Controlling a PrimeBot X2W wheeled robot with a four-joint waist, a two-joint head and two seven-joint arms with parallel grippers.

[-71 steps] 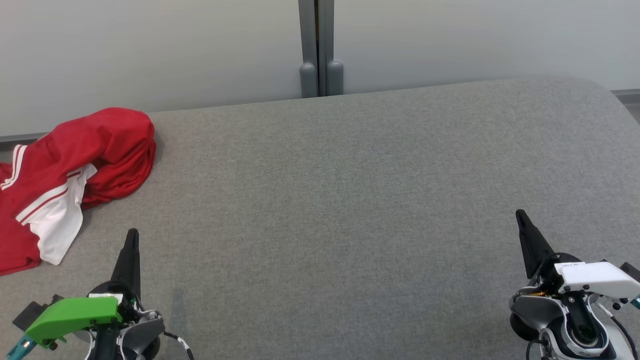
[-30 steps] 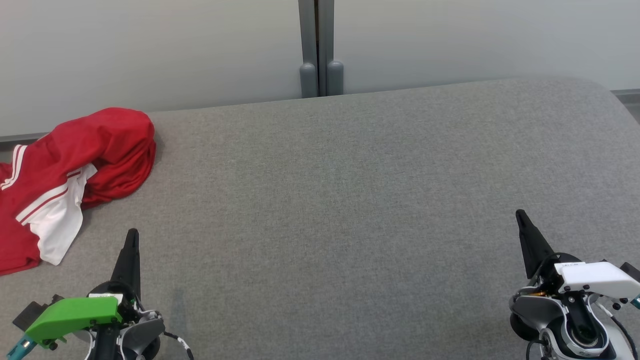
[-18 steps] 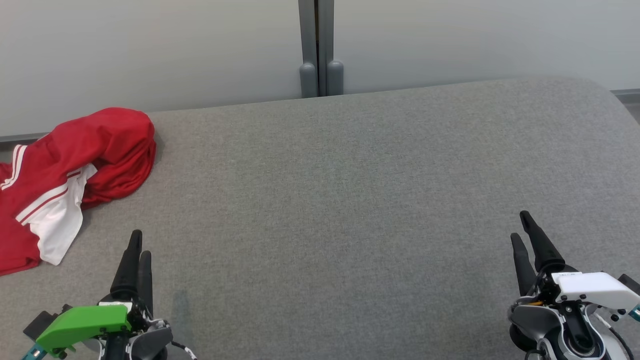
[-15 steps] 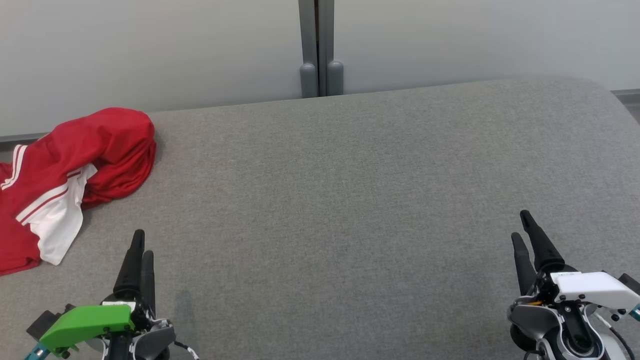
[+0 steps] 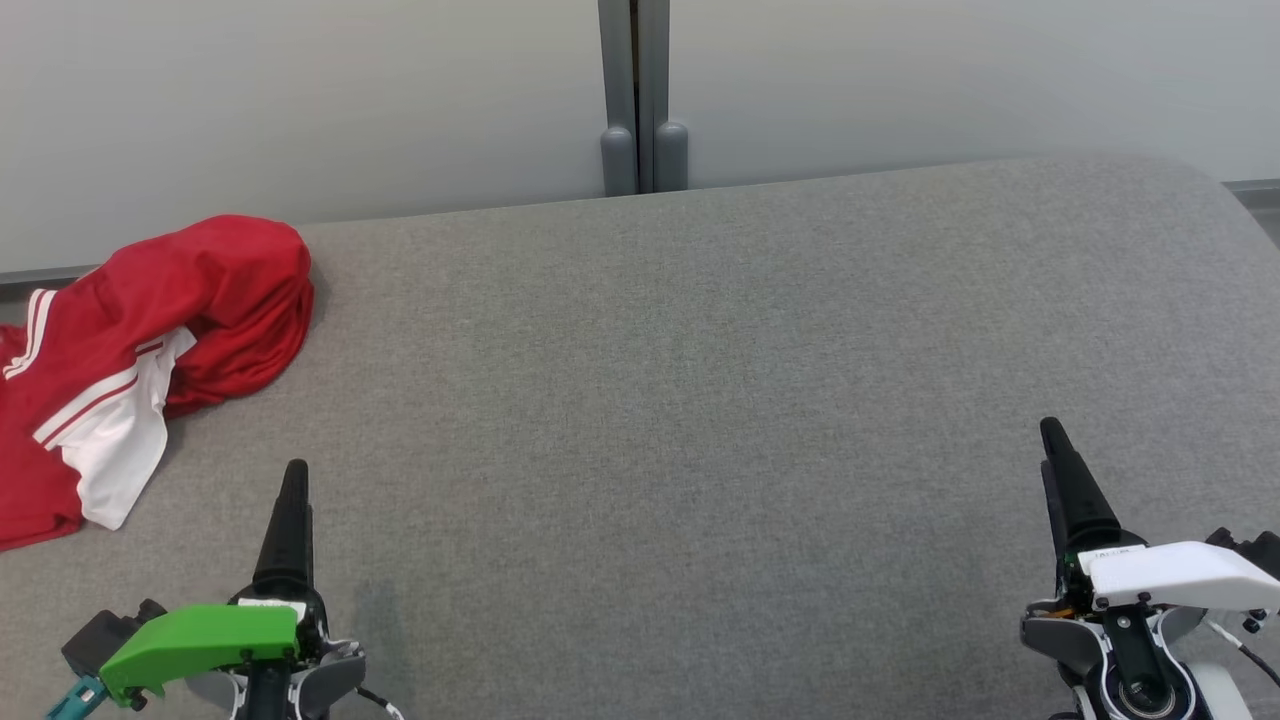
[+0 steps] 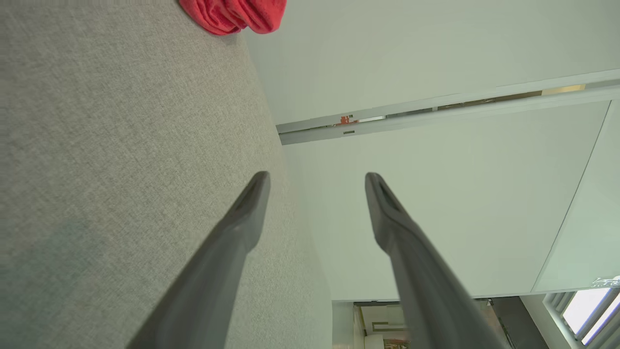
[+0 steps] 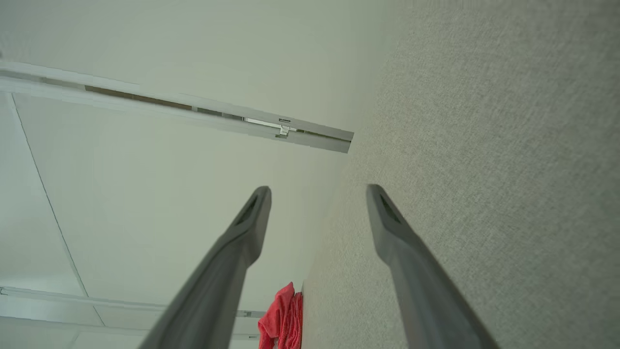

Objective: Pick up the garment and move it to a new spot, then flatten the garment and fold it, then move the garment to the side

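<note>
The garment [image 5: 215, 290], red with white stripes and a white panel, lies crumpled at the far left of the grey surface [image 5: 700, 400]. Its heap runs slantwise from a rounded hump near the back edge down toward the near left, where the head view cuts it off. From the left pincer [image 5: 291, 520] it lies ahead and to the left, near but apart. The left wrist view shows only a red fold [image 6: 232, 14] at the top edge, beyond the fingertips. The right pincer [image 5: 1062, 480] sits well apart, across the whole bare width of the surface, so the left arm is plainly the nearer and looks the likelier one to reach first. Both arms are low at the near edge with fingers pointing away over the bare surface. Each wrist view shows its two fingers spread wide with nothing between them.
</note>
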